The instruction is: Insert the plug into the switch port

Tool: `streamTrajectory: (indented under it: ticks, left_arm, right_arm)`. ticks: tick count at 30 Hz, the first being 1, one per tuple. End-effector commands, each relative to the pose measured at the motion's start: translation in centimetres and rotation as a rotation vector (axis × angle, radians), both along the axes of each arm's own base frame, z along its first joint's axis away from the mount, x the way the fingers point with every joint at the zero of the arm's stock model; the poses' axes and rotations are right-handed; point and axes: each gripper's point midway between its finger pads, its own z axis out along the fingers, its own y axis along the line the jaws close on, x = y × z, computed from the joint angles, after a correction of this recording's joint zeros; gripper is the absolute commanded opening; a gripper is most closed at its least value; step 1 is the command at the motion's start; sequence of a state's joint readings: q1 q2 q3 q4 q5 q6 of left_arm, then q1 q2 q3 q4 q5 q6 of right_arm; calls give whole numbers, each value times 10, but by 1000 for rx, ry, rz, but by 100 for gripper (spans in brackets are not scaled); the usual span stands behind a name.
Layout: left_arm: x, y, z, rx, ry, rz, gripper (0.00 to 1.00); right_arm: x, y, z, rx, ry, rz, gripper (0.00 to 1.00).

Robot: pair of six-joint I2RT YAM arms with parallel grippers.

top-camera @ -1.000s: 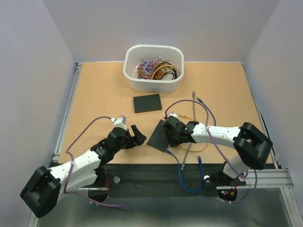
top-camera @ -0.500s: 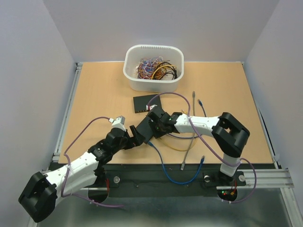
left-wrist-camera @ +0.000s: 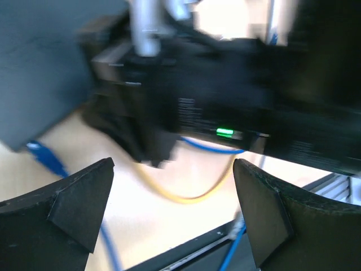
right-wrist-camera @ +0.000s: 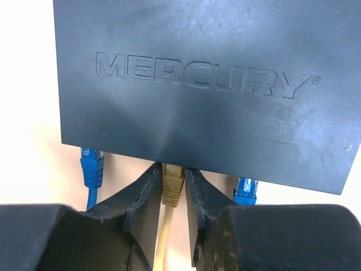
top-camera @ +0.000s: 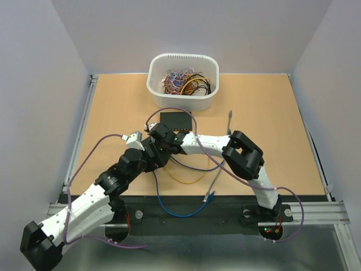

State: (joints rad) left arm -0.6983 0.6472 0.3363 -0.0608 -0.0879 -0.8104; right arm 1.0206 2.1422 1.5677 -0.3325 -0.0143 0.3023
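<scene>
1. Right gripper [right-wrist-camera: 172,169]: pinching the yellow plug [right-wrist-camera: 172,191]. One finger sits on each side of its body just behind the head, so a push would run straight along the port axis.
2. Plug: its head meets the near edge of the switch [right-wrist-camera: 197,84], between two blue plugs [right-wrist-camera: 92,167] sitting at neighbouring ports. Seating depth cannot be read from the wrist view, and it may be only partly in.
3. Switch: lies flat on the table with its label up and its port face turned toward the right gripper. This suits an end-on entry. From above it is almost wholly hidden under the two arms.
4. Left gripper [left-wrist-camera: 172,186]: spread and holding nothing, close beside the right gripper's body. Its view is blurred. It is raised above the table, not placed to brace the switch against the push.
5. Risk: nothing visibly restrains the switch, so pressure may slide it rather than seat the plug. The blue plugs leave the fingers little side room.
6. Not involved: a second switch [top-camera: 179,118] and the bin [top-camera: 180,101] of cables lie farther back.
</scene>
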Motion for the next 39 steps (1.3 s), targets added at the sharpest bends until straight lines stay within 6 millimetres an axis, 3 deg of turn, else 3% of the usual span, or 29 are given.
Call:
streamTrajectory:
  ticks: [1, 2, 4, 5, 7, 8, 9, 10, 11, 13, 18, 19, 20, 24, 28, 29, 30, 32, 33, 36, 37, 39]
  left_arm:
    - [13, 19, 57, -45, -103, 128, 99]
    - [12, 25, 59, -39, -100, 149, 99]
    - [11, 32, 83, -78, -148, 180, 99]
    - [11, 39, 85, -71, -151, 209, 99]
    - [11, 45, 100, -87, -185, 236, 99]
    - [10, 48, 101, -79, -186, 241, 99]
    - [10, 48, 104, -81, -192, 244, 99]
    - [10, 49, 107, -78, -195, 245, 99]
    - [10, 49, 105, -72, -187, 244, 99]
    - [10, 48, 105, -72, -186, 240, 99]
    - [10, 49, 108, -70, -192, 240, 99]
    - [11, 49, 108, -68, -191, 242, 99]
    - [11, 49, 108, -67, -192, 242, 99]
    - [11, 50, 110, -65, -196, 248, 99]
    - [12, 53, 114, -50, -198, 257, 99]
    - [11, 55, 114, -39, -197, 262, 99]
    - [11, 56, 117, -39, -202, 266, 99]
    - [12, 59, 120, -39, -211, 276, 99]
    - [12, 60, 121, -37, -213, 281, 99]
    - [15, 60, 126, -39, -226, 291, 99]
    - [17, 59, 128, -42, -233, 292, 99]
    - [20, 57, 128, -37, -235, 291, 99]
  right_arm:
    - [12, 46, 32, 124, -43, 59, 28]
    - [12, 53, 32, 137, -37, 71, 28]
    - [13, 65, 26, 145, -30, 88, 29]
    - [17, 78, 39, 184, -45, 101, 29]
    - [20, 92, 31, 195, -43, 119, 29]
    - [28, 104, 47, 234, -69, 123, 30]
    - [30, 109, 36, 225, -66, 125, 30]
    - [35, 113, 38, 231, -82, 124, 32]
    - [42, 124, 53, 266, -114, 124, 33]
    - [53, 131, 44, 260, -140, 110, 36]
    - [74, 155, 56, 309, -218, 102, 42]
    - [80, 161, 72, 341, -253, 100, 44]
    - [85, 164, 65, 339, -265, 89, 47]
    - [103, 179, 90, 435, -351, 75, 55]
    - [112, 180, 99, 498, -360, 65, 57]
    - [110, 177, 89, 478, -346, 71, 58]
    - [109, 175, 100, 483, -361, 77, 59]
    - [104, 169, 102, 472, -355, 93, 60]
    - [96, 164, 85, 443, -326, 116, 61]
    - [83, 141, 81, 399, -310, 129, 61]
    - [81, 134, 109, 423, -342, 120, 62]
    - [78, 120, 117, 416, -355, 102, 63]
